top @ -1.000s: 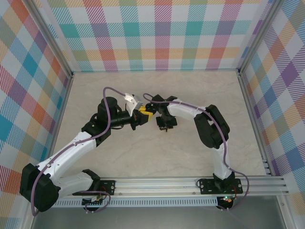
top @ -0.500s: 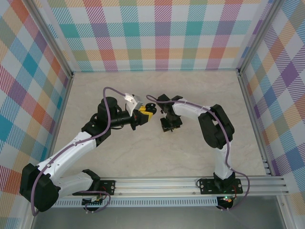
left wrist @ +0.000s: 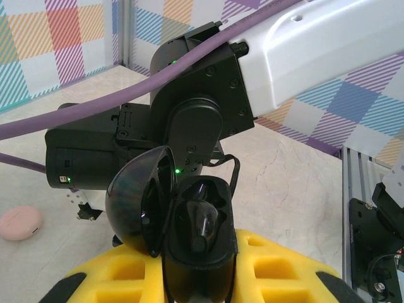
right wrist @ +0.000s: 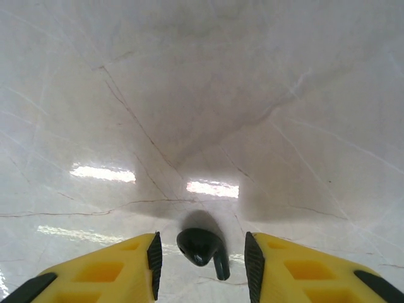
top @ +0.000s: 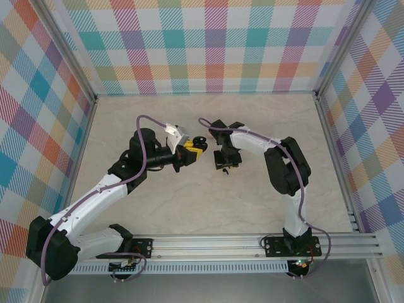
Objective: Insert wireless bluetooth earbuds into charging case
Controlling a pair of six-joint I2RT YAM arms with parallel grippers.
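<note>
My left gripper (top: 191,151) is shut on the black charging case (left wrist: 201,252) and holds it above the table. The case's domed lid (left wrist: 140,199) is swung open to the left. One black earbud (left wrist: 201,221) sits in the case's well. A second black earbud (right wrist: 201,246) lies on the marble table, bulb to the left and stem pointing down-right. My right gripper (right wrist: 202,259) stands open around it, and neither black pad touches it. In the top view the right gripper (top: 225,165) points down at the table just right of the case (top: 199,141).
A small pink disc (left wrist: 20,222) lies on the table to the left in the left wrist view. The right arm's black wrist (left wrist: 189,120) hangs close behind the held case. Checked walls (top: 208,44) surround the table, and a rail (top: 252,243) runs along its near edge.
My right gripper has opened and its wrist has shifted slightly right, away from the case. The left arm and the case have stayed still.
</note>
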